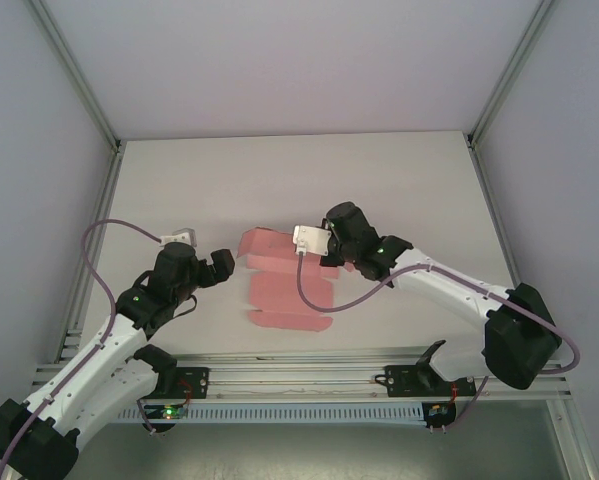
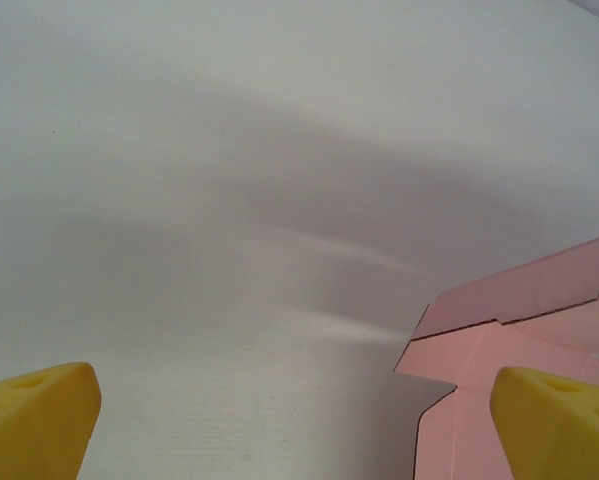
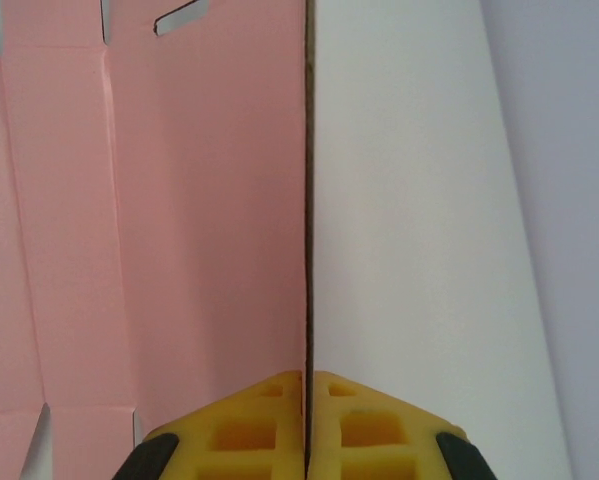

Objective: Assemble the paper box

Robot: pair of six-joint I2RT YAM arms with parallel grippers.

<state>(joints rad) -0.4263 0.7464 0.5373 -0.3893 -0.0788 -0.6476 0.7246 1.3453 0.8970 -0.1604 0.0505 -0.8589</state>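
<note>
At table [image 1: 179,180] centre: box [image 1: 284,290] barely begun, mostly a flat sheet.
Left gripper [image 1: 227,264] hovers just left of the box, fingers wide apart, holding nothing. Box lies between the arms, creases and a slot showing; far panel seems slightly raised, no walls closed, no tabs tucked. Right gripper [image 1: 329,262] sits at its far edge, fingers [image 3: 249,432] pressed together along that edge; whether card is pinched between them cannot be told. Judgement: nearly all folding and locking remains.
</note>
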